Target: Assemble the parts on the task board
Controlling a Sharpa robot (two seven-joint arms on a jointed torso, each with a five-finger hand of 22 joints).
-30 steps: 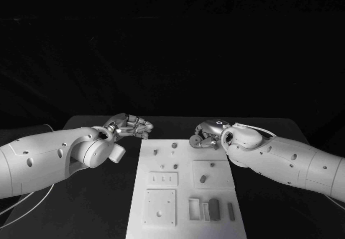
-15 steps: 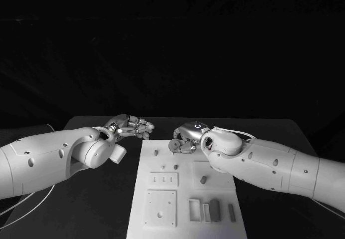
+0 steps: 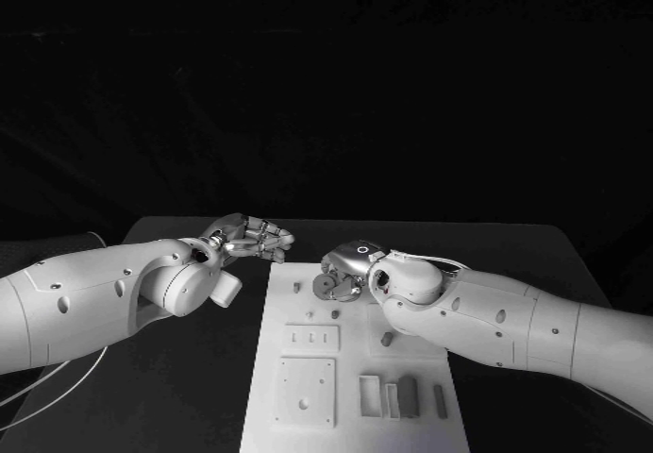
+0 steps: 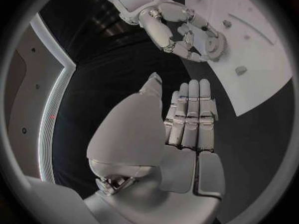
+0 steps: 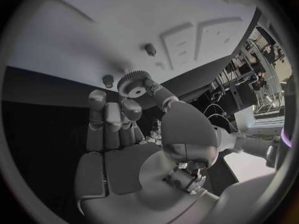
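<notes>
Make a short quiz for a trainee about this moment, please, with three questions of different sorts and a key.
1. True or false: the right hand holds a gear.
2. Which hand holds nothing? A. left hand B. right hand
3. Fill in: the gear is over the far end of the ____.

Key: 1. true; the gear sits at the fingertips. 2. A; its fingers lie straight, side by side, with nothing in them, beside the board. 3. board.

left robot hand (image 3: pixel 249 236) flat (fingers together), right robot hand (image 3: pixel 345 274) pinching
</notes>
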